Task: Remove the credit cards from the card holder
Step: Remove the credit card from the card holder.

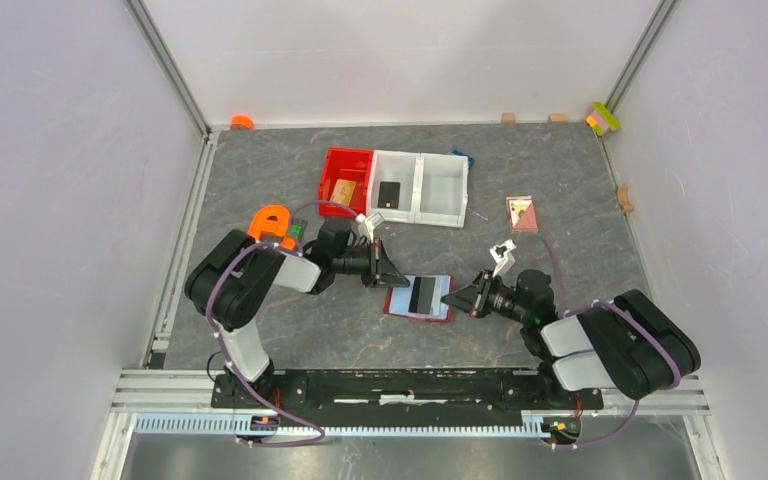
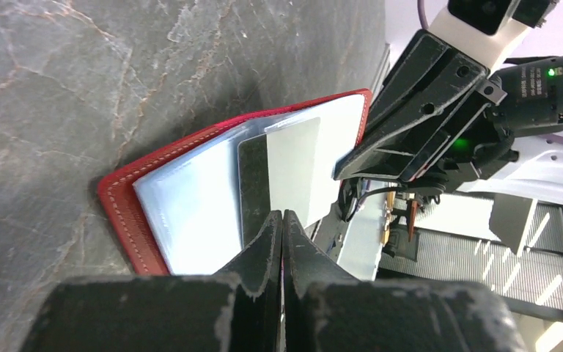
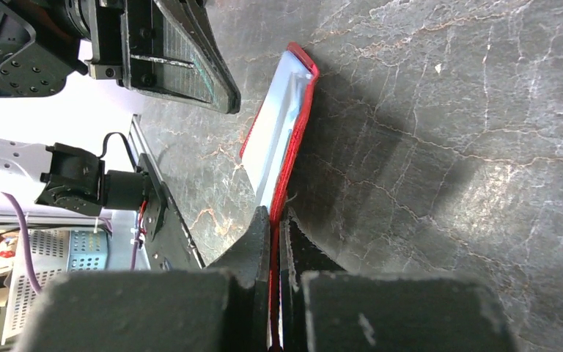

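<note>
1. Above the surface [image 1: 560, 180], the card holder [image 1: 396, 298] is open between both hands.
2. The right hand [image 3: 273, 220] is clamped on its right edge.
3. The left hand [image 2: 282, 220], fingers together, is nearer the card; whether it grips the card is unclear.
4. The pale grey-blue card [image 2: 304, 165] juts from its pocket, long axis crosswise.

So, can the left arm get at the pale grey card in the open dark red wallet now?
Likely yes: the left tool sits shut at the pale grey card, which lies uncovered in the open dark red wallet. The right tool clamps only the wallet's edge.
</note>
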